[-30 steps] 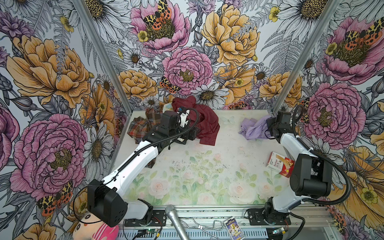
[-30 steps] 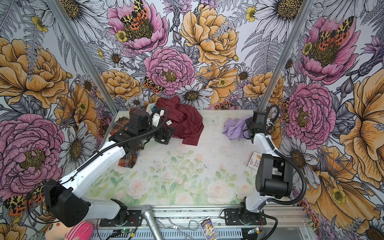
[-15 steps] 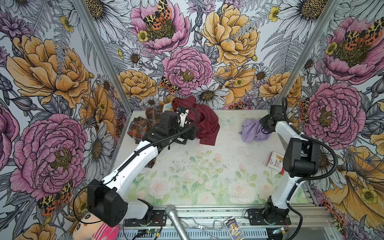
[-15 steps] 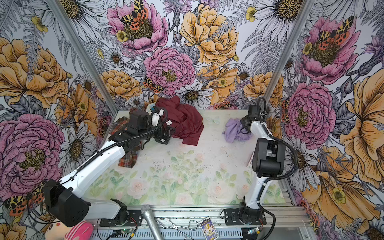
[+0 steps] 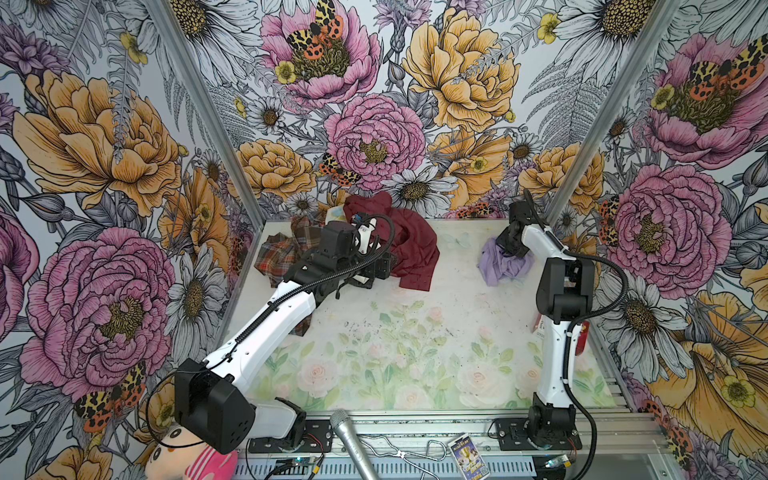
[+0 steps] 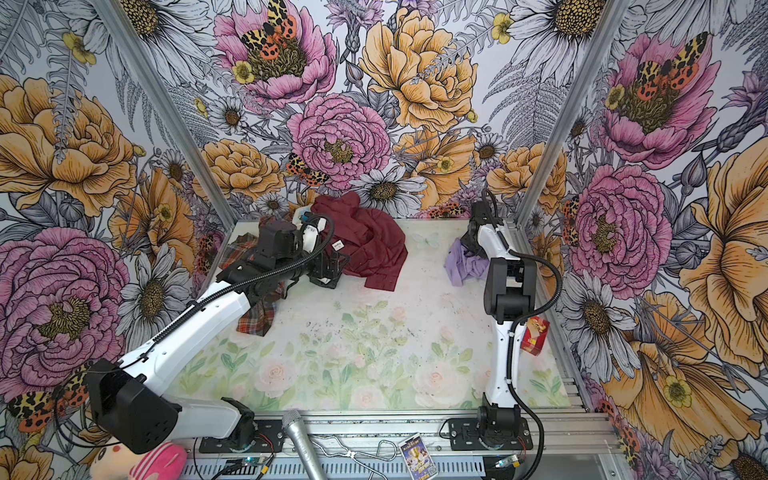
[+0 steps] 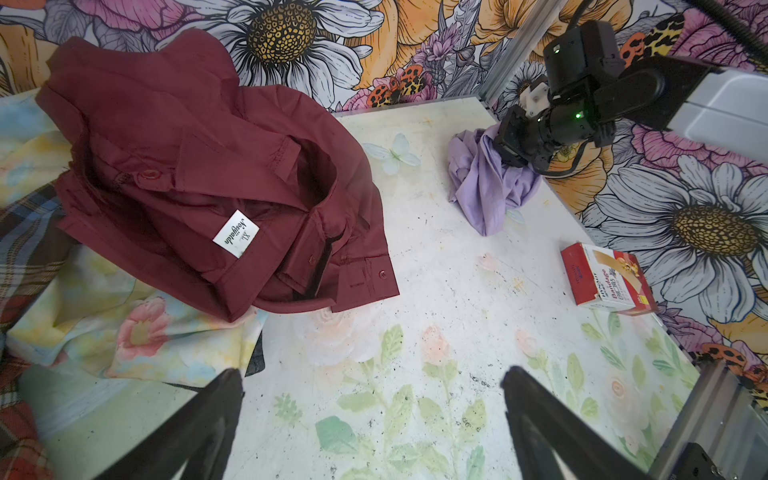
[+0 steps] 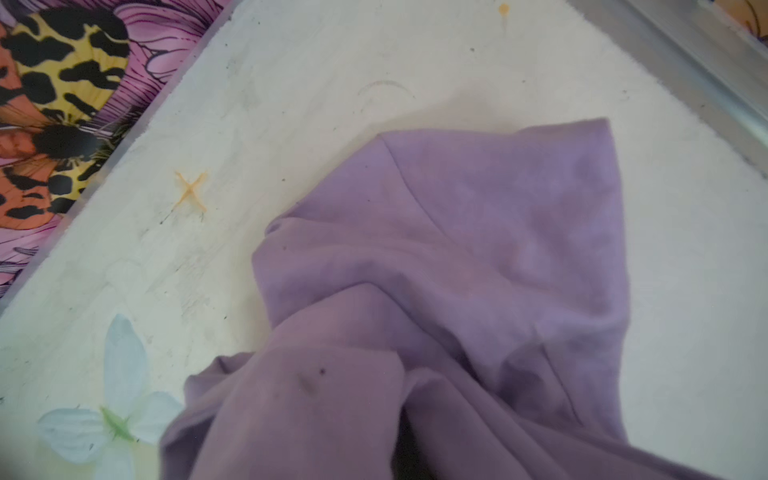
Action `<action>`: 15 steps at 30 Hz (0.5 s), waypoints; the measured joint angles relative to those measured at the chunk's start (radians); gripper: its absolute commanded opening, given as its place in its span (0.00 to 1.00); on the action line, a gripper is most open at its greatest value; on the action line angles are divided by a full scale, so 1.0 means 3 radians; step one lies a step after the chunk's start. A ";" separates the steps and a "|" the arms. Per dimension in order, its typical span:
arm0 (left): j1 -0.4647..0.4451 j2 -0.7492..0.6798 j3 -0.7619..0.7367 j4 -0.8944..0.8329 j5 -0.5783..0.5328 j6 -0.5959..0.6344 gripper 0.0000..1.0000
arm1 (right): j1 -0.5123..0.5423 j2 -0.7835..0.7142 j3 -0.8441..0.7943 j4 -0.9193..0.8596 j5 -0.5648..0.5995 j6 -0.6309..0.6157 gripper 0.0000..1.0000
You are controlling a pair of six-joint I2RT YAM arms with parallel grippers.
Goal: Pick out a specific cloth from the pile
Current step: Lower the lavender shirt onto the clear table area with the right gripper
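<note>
The cloth (image 5: pixel 500 267) (image 6: pixel 460 262) (image 7: pixel 484 183) is a pale lavender piece, bunched at the back right of the table, apart from the pile. My right gripper (image 5: pixel 506 246) (image 6: pixel 470 246) (image 7: pixel 506 146) is shut on its top fold, and the rest sags onto the table. In the right wrist view the cloth (image 8: pixel 457 270) covers the jaws. The pile sits back left: a maroon shirt (image 5: pixel 411 245) (image 7: pixel 187 166), a plaid cloth (image 5: pixel 280 253) and a pale floral cloth (image 7: pixel 104 324). My left gripper (image 5: pixel 374 270) (image 6: pixel 330 270) (image 7: pixel 372 372) stands open over bare table beside the shirt.
A red box (image 7: pixel 606 278) (image 6: pixel 536 334) lies by the right wall, nearer the front than the lavender cloth. Flowered walls and metal corner posts (image 5: pixel 582 166) close in the back and sides. A microphone (image 5: pixel 349 436) lies on the front rail.
The right arm has swung its elbow up and inward, and its gripper has shifted slightly left with the lavender cloth still in it. The left arm has not moved.
</note>
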 measured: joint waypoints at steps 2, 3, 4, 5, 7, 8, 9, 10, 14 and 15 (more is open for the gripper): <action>0.0015 0.0000 0.0000 -0.0001 0.0018 -0.0011 0.99 | -0.0005 0.0066 0.0078 -0.0079 0.0029 -0.0022 0.00; 0.0029 0.0000 0.0000 -0.0001 0.0028 -0.0015 0.99 | -0.0006 0.0090 0.0123 -0.0114 0.0039 -0.0023 0.00; 0.0043 0.0000 0.0000 0.0000 0.0036 -0.0022 0.99 | -0.0006 0.0109 0.0164 -0.0150 0.0039 -0.0025 0.00; 0.0064 0.0000 0.0000 0.0000 0.0045 -0.0027 0.99 | -0.0006 0.0134 0.0219 -0.0191 0.0039 -0.0025 0.01; 0.0108 0.0001 0.0000 0.0000 0.0066 -0.0055 0.99 | -0.0005 0.0186 0.0303 -0.0254 0.0039 -0.0025 0.07; 0.0134 0.0001 0.0000 0.0003 0.0081 -0.0074 0.99 | -0.0005 0.0209 0.0337 -0.0277 0.0041 -0.0027 0.08; 0.0160 0.0001 0.0000 0.0005 0.0093 -0.0088 0.99 | -0.0005 0.0229 0.0375 -0.0305 0.0043 -0.0027 0.10; 0.0184 0.0001 0.0000 0.0009 0.0102 -0.0098 0.99 | -0.0005 0.0240 0.0403 -0.0326 0.0048 -0.0029 0.11; 0.0296 0.0001 0.0000 0.0046 0.0123 -0.0132 0.99 | -0.0005 0.0284 0.0507 -0.0406 0.0050 -0.0037 0.12; 0.0317 0.0001 0.0000 0.0053 0.0123 -0.0136 0.99 | -0.0005 0.0289 0.0529 -0.0426 0.0048 -0.0037 0.13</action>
